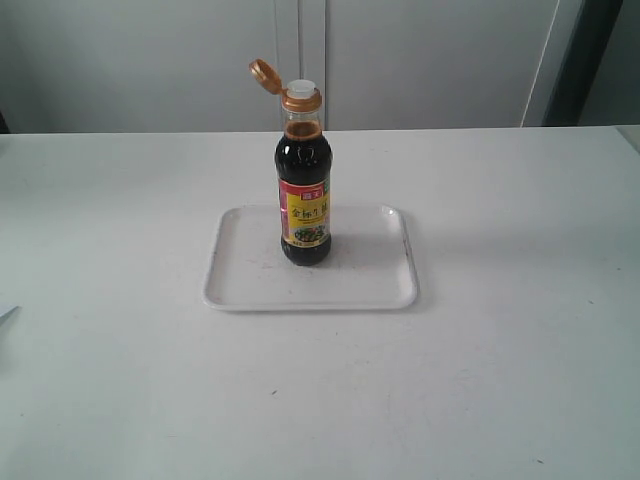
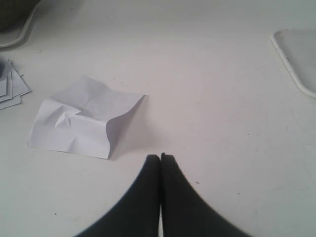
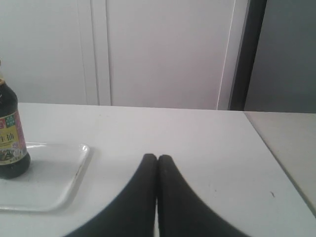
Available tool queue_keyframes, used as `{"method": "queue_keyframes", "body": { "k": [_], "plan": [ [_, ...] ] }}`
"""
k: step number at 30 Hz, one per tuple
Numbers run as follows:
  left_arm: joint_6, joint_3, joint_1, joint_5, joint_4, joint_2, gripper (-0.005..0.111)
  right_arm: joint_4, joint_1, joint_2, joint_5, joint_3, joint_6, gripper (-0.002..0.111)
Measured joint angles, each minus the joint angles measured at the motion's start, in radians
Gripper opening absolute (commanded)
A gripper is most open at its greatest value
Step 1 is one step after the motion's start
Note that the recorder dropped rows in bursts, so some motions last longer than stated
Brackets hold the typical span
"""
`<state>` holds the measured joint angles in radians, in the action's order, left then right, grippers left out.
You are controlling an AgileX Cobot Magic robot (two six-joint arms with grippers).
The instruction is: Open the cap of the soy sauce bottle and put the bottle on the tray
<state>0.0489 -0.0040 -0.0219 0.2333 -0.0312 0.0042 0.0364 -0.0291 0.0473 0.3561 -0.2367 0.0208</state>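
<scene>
The soy sauce bottle [image 1: 305, 195] stands upright on the white tray [image 1: 250, 275] at the middle of the table. Its golden cap [image 1: 265, 75] is flipped open to the left, baring the white spout [image 1: 302, 88]. Neither arm shows in the exterior view. In the left wrist view my left gripper [image 2: 160, 157] is shut and empty over bare table, with a corner of the tray [image 2: 296, 64] far off. In the right wrist view my right gripper [image 3: 157, 157] is shut and empty, well apart from the bottle [image 3: 11, 138] and the tray [image 3: 54, 182].
A crumpled white sheet of paper [image 2: 81, 118] lies on the table ahead of the left gripper, with more paper [image 2: 10, 86] stacked beyond it. A white wall with a dark door edge [image 3: 249, 54] stands behind the table.
</scene>
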Motion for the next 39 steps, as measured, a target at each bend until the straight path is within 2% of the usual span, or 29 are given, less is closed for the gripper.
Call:
{"method": "queue_keyframes", "body": {
  "k": [19, 39],
  "plan": [
    [0.000, 0.000, 0.000, 0.000, 0.000, 0.000, 0.000, 0.000, 0.000, -0.042, -0.022, 0.224, 0.000, 0.000],
    [0.000, 0.000, 0.000, 0.000, 0.000, 0.000, 0.000, -0.036, 0.000, -0.042, -0.012, 0.231, 0.000, 0.000]
  ]
}}
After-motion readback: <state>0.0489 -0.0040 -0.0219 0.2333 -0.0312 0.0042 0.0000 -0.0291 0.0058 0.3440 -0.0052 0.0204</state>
